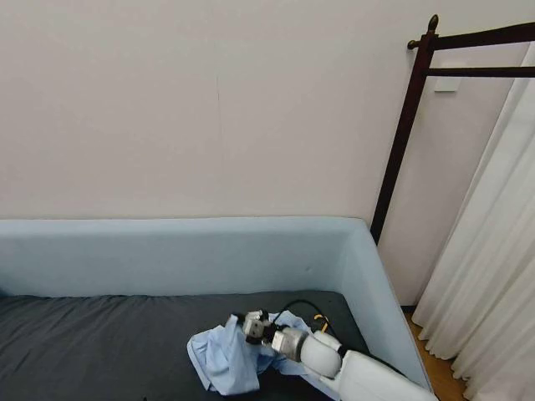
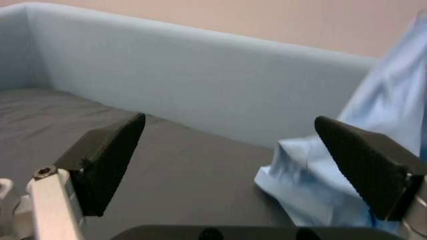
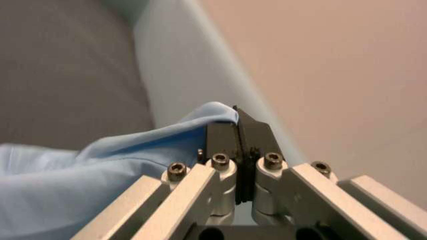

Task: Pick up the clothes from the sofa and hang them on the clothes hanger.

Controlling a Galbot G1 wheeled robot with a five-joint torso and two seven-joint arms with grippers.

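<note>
A light-blue garment (image 1: 224,359) lies bunched on the dark seat of the sofa (image 1: 167,251), near its right end. My right gripper (image 1: 251,327) reaches in from the lower right and is shut on a fold of the cloth. In the right wrist view the black fingers (image 3: 223,140) are pressed together with the garment (image 3: 100,170) pinched between them, draping away to one side. My left gripper (image 2: 228,120) hovers low over the seat, open and holding nothing, with the garment (image 2: 307,185) just beyond one of its fingers. A dark wooden clothes rack (image 1: 401,134) stands behind the sofa's right arm.
The sofa's pale blue backrest (image 2: 200,85) and right armrest (image 1: 376,292) wall in the seat. White curtains (image 1: 493,251) hang at the far right, beside the rack. A black cable (image 1: 301,307) loops over the right arm's wrist.
</note>
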